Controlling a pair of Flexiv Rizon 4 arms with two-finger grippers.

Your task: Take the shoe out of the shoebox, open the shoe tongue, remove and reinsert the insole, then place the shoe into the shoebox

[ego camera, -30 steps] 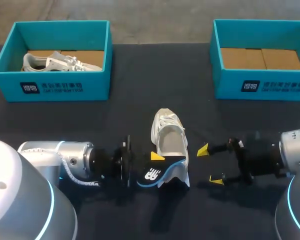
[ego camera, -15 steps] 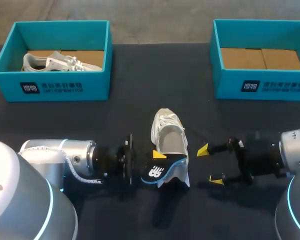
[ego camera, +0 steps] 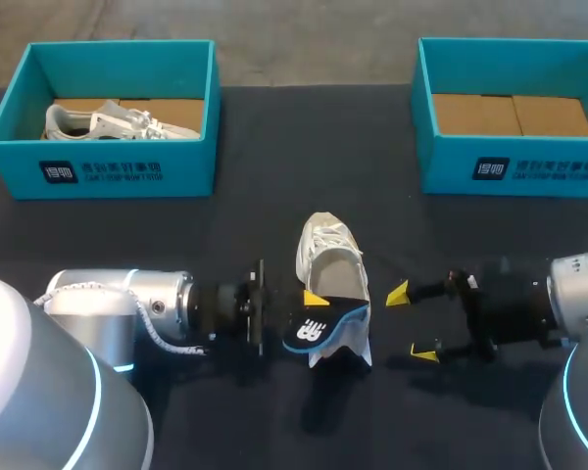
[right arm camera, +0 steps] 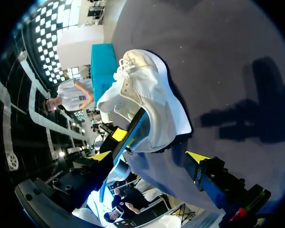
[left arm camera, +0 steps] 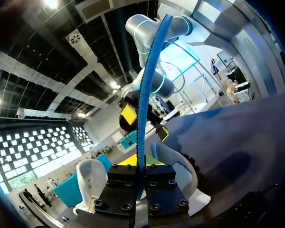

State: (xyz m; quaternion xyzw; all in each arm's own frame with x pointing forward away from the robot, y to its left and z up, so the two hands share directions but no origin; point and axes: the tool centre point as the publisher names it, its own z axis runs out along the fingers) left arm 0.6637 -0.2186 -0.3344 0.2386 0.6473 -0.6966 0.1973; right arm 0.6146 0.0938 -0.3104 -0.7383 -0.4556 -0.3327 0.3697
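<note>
Near the middle of the dark table, seen from the head camera: a white shoe, standing on its sole, toe toward 12 o'clock and heel toward 6 o'clock. Well apart from both boxes.

At 10 o'clock of the table, the left shoebox, teal, with a second shoe lying inside. At 2 o'clock, the right shoebox, of the same colour, with a brown cardboard floor showing.

Coming in from 8 o'clock, the left arm, held low over the table and ending at about 9 o'clock of the shoe's heel. Left gripper clenched on the insole, a dark sheet with a blue edge and a white mark on it. In the left wrist view, the same insole seen edge-on, rising straight out from between the two closed fingers. Held tilted over the heel end of the shoe, with its far end at the shoe's opening. Cannot tell whether that end is tucked inside the shoe or only resting against it.

Coming in from 4 o'clock, the right arm. Right gripper at 3 o'clock of the heel, just beside the shoe and apart from it, fingers spread wide and grasping nothing. In the right wrist view, the shoe just ahead of this released gripper, heel end nearest to it.
</note>
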